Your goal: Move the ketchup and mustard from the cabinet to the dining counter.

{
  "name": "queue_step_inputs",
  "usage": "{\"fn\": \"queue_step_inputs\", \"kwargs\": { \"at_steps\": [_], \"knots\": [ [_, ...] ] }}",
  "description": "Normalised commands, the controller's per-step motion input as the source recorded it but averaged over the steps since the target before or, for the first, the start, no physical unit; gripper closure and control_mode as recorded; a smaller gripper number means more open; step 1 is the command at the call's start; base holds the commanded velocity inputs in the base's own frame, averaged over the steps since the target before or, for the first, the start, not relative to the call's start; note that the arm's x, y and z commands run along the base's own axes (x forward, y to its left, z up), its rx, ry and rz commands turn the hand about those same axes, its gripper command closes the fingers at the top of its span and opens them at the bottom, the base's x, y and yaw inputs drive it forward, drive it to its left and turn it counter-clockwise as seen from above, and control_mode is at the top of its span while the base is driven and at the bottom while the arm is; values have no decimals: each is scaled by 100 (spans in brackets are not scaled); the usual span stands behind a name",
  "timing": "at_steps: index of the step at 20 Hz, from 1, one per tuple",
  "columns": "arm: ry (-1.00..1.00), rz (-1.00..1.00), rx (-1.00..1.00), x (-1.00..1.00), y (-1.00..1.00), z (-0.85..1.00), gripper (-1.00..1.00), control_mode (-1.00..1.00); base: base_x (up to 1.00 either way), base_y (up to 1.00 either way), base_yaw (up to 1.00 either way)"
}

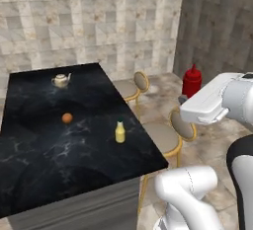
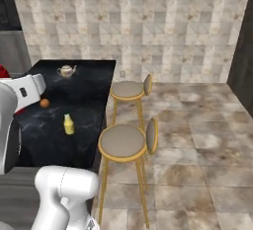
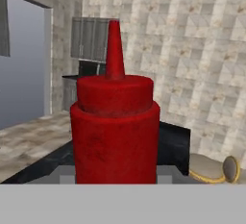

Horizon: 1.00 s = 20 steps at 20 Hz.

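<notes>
My gripper (image 1: 185, 97) is shut on the ketchup (image 1: 191, 80), a red squeeze bottle held upright in the air to the right of the dining counter (image 1: 44, 150), above the stools. In the hand view the ketchup (image 3: 115, 127) stands close in front between the fingers, its nozzle pointing up. In the right base view a sliver of the ketchup (image 2: 3, 71) shows at the left edge beside the hand. The mustard (image 1: 120, 132), a small yellow bottle with a green cap, stands upright near the counter's right edge; it also shows as the mustard (image 2: 68, 124). The cabinet is in view behind the ketchup in the hand view.
A cream teapot (image 1: 61, 80) and an orange ball (image 1: 67, 118) sit on the counter's black marble top. Two round stools (image 2: 123, 142) (image 2: 129, 90) stand along its right side. A dark wood-grain wall (image 1: 217, 21) rises at the far right.
</notes>
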Motion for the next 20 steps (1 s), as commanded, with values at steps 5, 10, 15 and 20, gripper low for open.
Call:
{"fn": "queue_step_inputs", "kwargs": {
  "at_steps": [5,10,15,20],
  "knots": [
    [0,0,0,0,0,0,100,100,60,-31,37],
    [0,0,0,0,0,0,100,100,60,-31,39],
    [0,0,0,0,0,0,100,100,57,-32,38],
    [0,0,0,0,0,0,100,100,48,-41,35]
  ]
}}
